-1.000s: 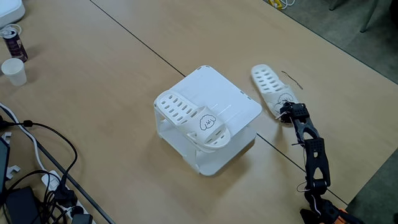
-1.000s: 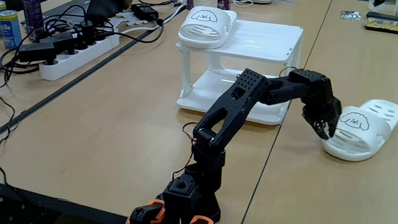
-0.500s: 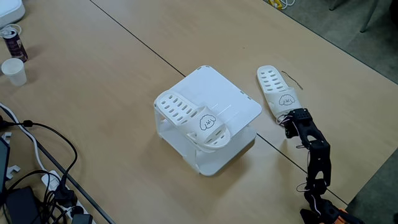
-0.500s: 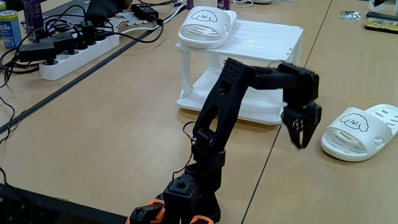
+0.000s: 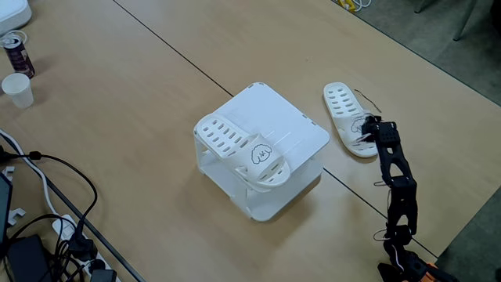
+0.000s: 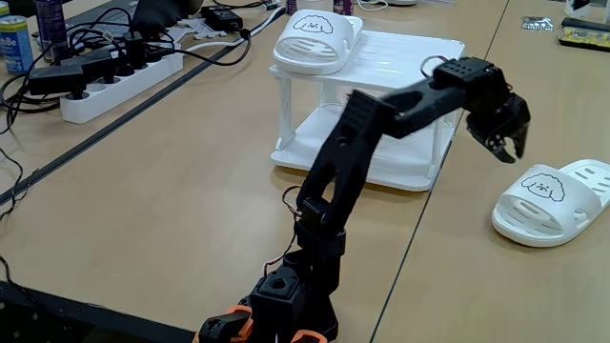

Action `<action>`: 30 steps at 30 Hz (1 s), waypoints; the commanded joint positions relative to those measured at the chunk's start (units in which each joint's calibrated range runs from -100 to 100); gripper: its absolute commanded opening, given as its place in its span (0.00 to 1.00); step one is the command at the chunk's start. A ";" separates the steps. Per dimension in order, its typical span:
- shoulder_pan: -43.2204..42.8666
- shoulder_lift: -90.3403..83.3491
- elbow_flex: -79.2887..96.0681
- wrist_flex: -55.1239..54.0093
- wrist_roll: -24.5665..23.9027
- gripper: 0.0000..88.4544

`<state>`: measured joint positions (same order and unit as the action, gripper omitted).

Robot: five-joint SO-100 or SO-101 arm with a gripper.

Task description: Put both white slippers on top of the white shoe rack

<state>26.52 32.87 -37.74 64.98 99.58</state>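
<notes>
One white slipper (image 5: 239, 147) lies on the left part of the white shoe rack's flat top (image 5: 270, 110), its toe strap (image 6: 315, 36) overhanging the front edge of the rack (image 6: 410, 62). The other white slipper (image 5: 347, 116) rests on the table to the right of the rack, cartoon face up (image 6: 551, 198). My black gripper (image 5: 366, 131) hovers just above this slipper's strap end, apart from it in a fixed view (image 6: 510, 145). Its fingers stand a little open with nothing between them.
A paper cup (image 5: 17, 88) and a can (image 5: 16, 51) stand at the far left. Cables (image 5: 47, 227), a power strip (image 6: 114, 81) and another can (image 6: 14, 43) crowd that side. Dark table seams run diagonally past the rack.
The gripper left the table slipper's strap, swung down and back, then rose above the strap. The slipper shifted slightly on the table. The slipper on the rack stayed put.
</notes>
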 commanded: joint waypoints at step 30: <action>4.57 7.82 -8.32 13.71 0.42 0.01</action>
<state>30.49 48.29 -45.37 77.85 99.58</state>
